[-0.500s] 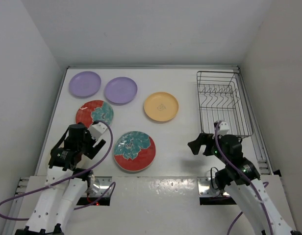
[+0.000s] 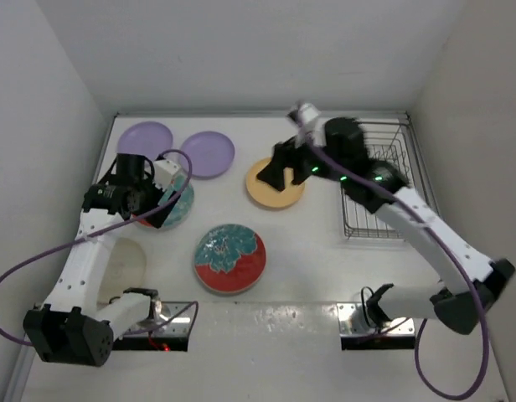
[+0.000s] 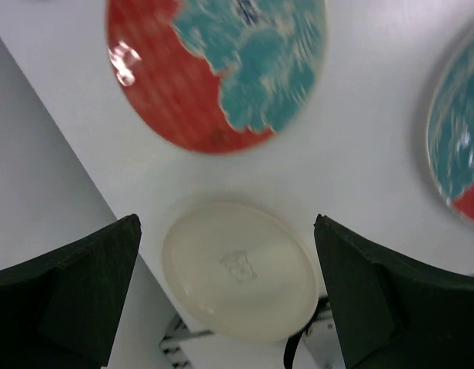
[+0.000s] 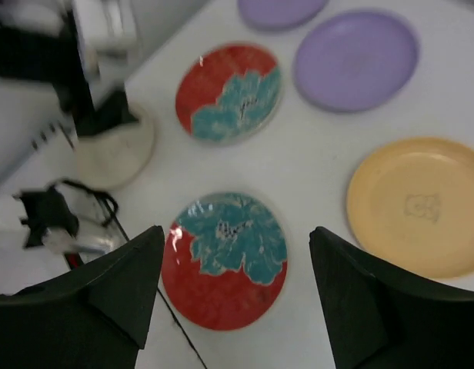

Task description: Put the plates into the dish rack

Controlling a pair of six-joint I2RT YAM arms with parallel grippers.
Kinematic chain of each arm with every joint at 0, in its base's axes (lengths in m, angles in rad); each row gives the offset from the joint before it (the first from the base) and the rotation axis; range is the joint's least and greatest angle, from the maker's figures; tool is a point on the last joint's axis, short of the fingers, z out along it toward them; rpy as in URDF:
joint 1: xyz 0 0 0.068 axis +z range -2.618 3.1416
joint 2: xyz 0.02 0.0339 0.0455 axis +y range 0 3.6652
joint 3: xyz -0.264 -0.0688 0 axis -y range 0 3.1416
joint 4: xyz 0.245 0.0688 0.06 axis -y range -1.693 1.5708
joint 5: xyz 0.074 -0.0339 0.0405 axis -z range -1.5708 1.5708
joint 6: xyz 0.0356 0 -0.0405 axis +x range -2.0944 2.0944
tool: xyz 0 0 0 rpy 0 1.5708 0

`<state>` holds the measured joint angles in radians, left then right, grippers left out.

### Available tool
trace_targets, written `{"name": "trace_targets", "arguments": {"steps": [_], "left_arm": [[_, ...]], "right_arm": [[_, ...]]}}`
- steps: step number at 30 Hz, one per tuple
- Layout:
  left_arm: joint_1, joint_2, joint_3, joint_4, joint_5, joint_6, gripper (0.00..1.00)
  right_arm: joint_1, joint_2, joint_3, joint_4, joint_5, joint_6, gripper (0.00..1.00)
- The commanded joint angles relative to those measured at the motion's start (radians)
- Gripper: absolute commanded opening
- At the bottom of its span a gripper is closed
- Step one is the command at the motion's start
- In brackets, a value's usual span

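Observation:
Six plates lie flat on the white table: two lilac [image 2: 145, 139] [image 2: 209, 153], one yellow-orange [image 2: 276, 189], two red with teal flowers [image 2: 176, 209] [image 2: 230, 258], one cream-white. The grey wire dish rack [image 2: 377, 188] stands at the far right with no plates in it, partly hidden by my right arm. My left gripper [image 2: 149, 208] hangs open and empty above the left red plate [image 3: 221, 69]. My right gripper [image 2: 271, 174] hangs open and empty high above the yellow plate's left part; its view looks down on the near red plate [image 4: 225, 257] and the yellow plate [image 4: 422, 204].
A cream-white plate [image 2: 124, 263] lies at the table's near left edge, below my left gripper [image 3: 238, 269], and also shows in the right wrist view [image 4: 118, 154]. White walls close in the table on three sides. Cables trail by both arm bases.
Both arms have lifted and reached out. The left gripper moved over the left red plate, uncovering the cream plate. The right arm swung far left, over the yellow plate.

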<state>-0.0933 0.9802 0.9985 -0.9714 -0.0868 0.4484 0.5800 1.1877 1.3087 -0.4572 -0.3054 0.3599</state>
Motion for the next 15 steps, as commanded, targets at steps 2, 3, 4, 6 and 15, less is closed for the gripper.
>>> {"name": "trace_targets", "arguments": {"steps": [2,3,4,6,15], "left_arm": [[0.133,0.103,0.205,0.034,0.187,-0.109,1.0],[0.148,0.116,0.206,0.063,0.202,-0.119,1.0],[0.171,0.13,0.206,0.089,0.202,-0.135,1.0],[0.193,0.14,0.169,0.112,0.173,-0.163,1.0],[0.259,0.094,0.012,0.184,0.173,-0.194,1.0]], "right_arm": [[0.243,0.252,-0.018,-0.174,0.242,-0.046,0.82],[0.248,0.266,-0.031,-0.103,0.241,-0.029,0.84],[0.248,0.326,-0.061,-0.069,0.241,0.041,0.84],[0.248,0.371,-0.063,-0.081,0.247,0.069,0.84],[0.169,0.588,-0.317,0.254,-0.069,0.286,0.73]]}}
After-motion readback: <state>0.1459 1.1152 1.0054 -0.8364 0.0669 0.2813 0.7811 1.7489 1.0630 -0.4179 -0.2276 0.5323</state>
